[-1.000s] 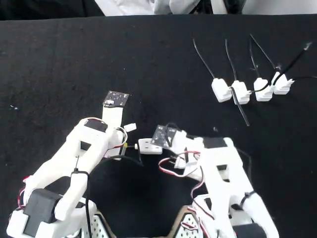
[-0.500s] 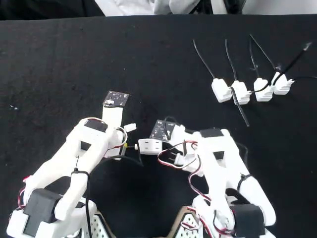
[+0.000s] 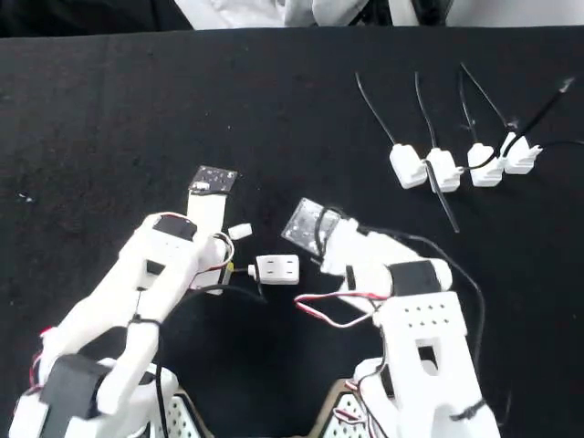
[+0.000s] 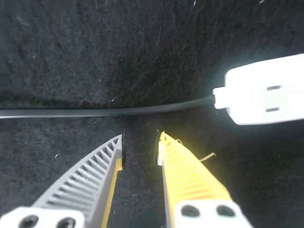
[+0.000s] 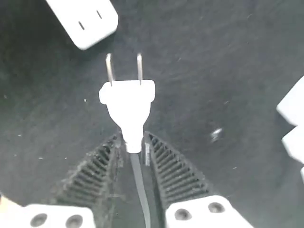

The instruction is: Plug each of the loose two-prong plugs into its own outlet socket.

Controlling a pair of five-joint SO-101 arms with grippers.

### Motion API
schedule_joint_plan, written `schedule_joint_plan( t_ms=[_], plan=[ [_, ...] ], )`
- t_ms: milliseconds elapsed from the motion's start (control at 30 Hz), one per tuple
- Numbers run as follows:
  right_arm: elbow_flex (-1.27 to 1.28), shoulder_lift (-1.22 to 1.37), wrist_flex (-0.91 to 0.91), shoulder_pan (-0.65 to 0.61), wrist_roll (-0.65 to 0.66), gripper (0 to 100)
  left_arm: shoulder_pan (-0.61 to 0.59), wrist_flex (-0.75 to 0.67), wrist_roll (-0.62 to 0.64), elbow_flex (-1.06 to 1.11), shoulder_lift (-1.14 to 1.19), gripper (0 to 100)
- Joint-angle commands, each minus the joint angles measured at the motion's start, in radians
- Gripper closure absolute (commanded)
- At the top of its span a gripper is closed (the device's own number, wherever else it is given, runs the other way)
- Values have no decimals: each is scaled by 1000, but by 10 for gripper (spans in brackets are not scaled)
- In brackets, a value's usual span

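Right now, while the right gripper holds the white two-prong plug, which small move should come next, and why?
Probably swing the right gripper sideways until the white two-prong plug faces the white plastic outlet socket. The gripper is shut on the plug's neck, the metal prongs are bare, and the socket lies ahead but off to one side, its slots not in line with them.
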Motion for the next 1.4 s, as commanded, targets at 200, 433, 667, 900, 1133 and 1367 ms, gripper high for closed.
schedule_joint_plan(
  t_ms=[200,433,667,900,1133,1367],
  plan=[
    [-38,-39,-207,-221,-210,988,-217,-63,8,87,-402,866],
    [85,-39,-479,-336,-443,988,-217,-160,157,237,-680,866],
    [191,-39,-669,-339,-620,988,-159,-218,224,400,-1013,866],
    [240,-38,-760,-347,-621,988,-41,-212,219,564,-1419,866],
    [254,-38,-773,-439,-621,988,25,-218,218,568,-1404,866],
    [255,-36,-772,-439,-620,988,39,-215,216,564,-1444,876]
  ],
)
